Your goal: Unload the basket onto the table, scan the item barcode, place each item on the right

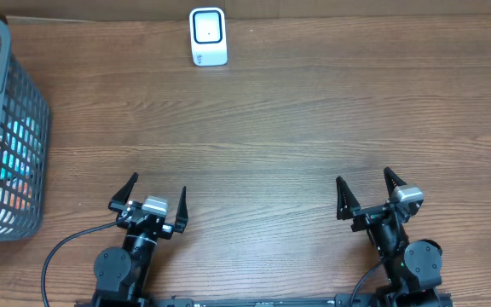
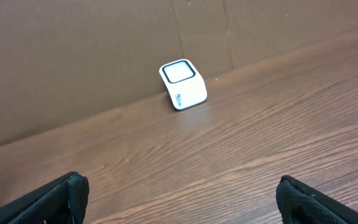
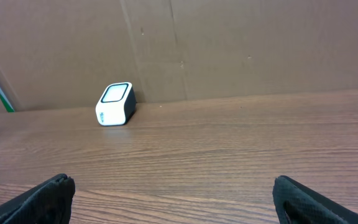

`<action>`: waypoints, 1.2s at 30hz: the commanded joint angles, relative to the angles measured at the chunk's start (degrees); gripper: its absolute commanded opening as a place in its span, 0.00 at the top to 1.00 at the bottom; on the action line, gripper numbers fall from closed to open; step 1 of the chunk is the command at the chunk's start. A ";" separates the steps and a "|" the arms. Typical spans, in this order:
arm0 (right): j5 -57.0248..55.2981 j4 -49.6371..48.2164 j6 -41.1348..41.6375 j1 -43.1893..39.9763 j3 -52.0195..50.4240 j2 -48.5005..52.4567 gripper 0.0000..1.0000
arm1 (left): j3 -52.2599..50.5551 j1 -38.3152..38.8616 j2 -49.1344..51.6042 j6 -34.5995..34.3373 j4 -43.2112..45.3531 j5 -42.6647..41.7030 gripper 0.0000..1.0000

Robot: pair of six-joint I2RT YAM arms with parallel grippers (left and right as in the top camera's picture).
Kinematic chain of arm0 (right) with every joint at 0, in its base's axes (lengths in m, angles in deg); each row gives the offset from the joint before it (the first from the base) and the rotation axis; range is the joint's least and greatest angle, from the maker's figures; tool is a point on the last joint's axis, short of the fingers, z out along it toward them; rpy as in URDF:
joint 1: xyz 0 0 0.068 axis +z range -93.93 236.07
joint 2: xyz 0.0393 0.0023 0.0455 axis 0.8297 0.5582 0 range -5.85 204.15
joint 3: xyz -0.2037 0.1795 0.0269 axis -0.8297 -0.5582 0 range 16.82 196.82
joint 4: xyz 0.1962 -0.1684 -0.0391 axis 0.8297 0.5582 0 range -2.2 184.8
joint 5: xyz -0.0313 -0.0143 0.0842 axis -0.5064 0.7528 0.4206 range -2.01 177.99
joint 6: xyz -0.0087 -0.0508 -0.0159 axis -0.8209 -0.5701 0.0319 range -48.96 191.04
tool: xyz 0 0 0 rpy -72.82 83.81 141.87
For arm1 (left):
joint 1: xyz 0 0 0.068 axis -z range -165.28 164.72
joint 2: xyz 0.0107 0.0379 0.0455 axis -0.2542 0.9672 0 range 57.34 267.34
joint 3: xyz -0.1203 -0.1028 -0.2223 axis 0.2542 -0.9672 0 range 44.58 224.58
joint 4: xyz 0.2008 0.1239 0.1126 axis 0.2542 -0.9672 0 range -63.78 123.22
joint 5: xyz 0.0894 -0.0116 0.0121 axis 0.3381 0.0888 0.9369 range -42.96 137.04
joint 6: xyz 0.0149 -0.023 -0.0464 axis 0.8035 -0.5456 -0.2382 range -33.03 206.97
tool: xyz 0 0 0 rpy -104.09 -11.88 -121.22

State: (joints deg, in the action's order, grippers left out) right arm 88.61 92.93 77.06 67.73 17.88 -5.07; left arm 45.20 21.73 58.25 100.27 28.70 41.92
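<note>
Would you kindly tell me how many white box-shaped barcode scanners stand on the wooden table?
1. The white box-shaped barcode scanner stands at the wooden table's far edge, near the middle, beside the brown cardboard wall. The grey plastic basket at the left might hide more.

One white scanner (image 1: 208, 36). One grey basket (image 1: 25, 136). One wooden table (image 1: 271, 128). Two grippers: left gripper (image 1: 159, 182), right gripper (image 1: 363, 175), two fingers each.

White barcode scanner (image 3: 115, 104) on wooden table (image 3: 229, 149), against cardboard wall (image 3: 241, 43); right gripper (image 3: 173, 182), jaws wide apart at lower corners
</note>
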 commanded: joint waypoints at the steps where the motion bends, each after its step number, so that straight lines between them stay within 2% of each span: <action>1: -0.57 -0.33 0.17 -0.15 -0.59 -0.44 0.00 | 1.95 -0.33 -0.63 -1.79 -1.88 -0.46 0.00; 10: -0.57 -0.33 0.17 -0.15 -0.59 -0.44 0.00 | 10.97 -0.33 2.19 -2.19 -7.58 -0.59 0.00; 15: -0.57 -0.33 0.17 -0.15 -0.59 -0.44 0.00 | 18.64 -0.33 9.57 -2.19 -10.25 -2.38 0.00; 20: -0.57 -0.33 0.17 -0.15 -0.59 -0.44 0.00 | 30.08 -0.33 21.33 -2.19 -15.13 -5.27 0.00; 25: -0.57 -0.33 0.17 -0.15 -0.59 -0.44 0.00 | 45.44 -0.33 34.99 -2.21 -25.05 -7.39 0.00; 31: -0.57 -0.33 0.17 -0.15 -0.59 -0.44 0.00 | 65.90 -0.33 51.06 -4.37 -42.21 -9.07 0.00; 36: -0.57 -0.33 0.17 -0.15 -0.59 -0.44 0.00 | 81.24 -0.33 62.84 -4.31 -55.60 -15.39 0.01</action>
State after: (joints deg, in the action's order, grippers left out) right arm 88.59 92.93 77.01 67.73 17.88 -5.05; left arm 120.11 21.73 117.08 97.27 -24.12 31.97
